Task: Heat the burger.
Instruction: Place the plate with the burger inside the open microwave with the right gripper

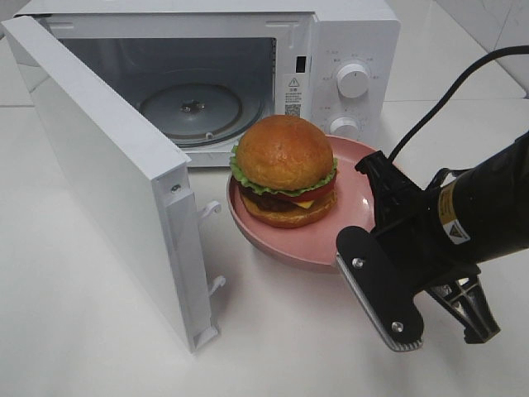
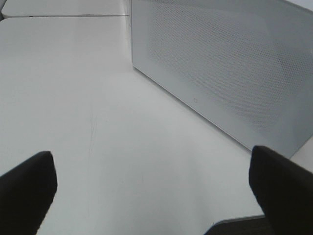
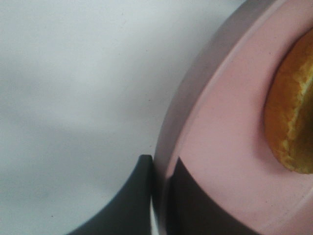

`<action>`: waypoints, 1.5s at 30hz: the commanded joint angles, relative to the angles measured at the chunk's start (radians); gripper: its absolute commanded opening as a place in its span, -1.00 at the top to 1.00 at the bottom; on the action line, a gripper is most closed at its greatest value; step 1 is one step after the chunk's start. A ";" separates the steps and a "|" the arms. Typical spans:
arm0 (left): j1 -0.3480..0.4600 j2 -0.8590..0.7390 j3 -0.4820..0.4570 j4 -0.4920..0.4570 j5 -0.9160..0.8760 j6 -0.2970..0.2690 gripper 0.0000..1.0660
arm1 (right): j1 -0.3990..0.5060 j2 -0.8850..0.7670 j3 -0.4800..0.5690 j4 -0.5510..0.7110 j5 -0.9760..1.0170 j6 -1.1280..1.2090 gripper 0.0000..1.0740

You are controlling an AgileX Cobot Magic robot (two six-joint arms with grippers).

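Note:
The burger (image 1: 285, 169), with a golden bun, green lettuce, tomato and cheese, sits on a round pink plate (image 1: 331, 236) held up off the table by my right gripper, in front of the open microwave (image 1: 248, 66). My right gripper (image 1: 354, 248) is shut on the plate's near right rim. In the right wrist view its dark fingers (image 3: 142, 196) pinch the pink plate's (image 3: 220, 147) edge, with the burger's (image 3: 293, 112) bun just beyond. My left gripper (image 2: 154, 178) stands open and empty over bare table, facing the outer side of the microwave door (image 2: 230, 63). It is out of sight in the high view.
The microwave door (image 1: 107, 165) swings wide open toward the front left. Inside lies the glass turntable (image 1: 190, 103). Two control knobs (image 1: 353, 80) sit on the microwave's right panel. A black cable (image 1: 446, 91) runs behind my right arm. The white table (image 1: 83, 331) spreads all around.

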 commanded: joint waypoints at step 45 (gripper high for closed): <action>-0.005 -0.013 0.001 -0.005 -0.016 -0.001 -0.88 | -0.127 0.216 -0.302 0.379 -0.124 -0.680 1.00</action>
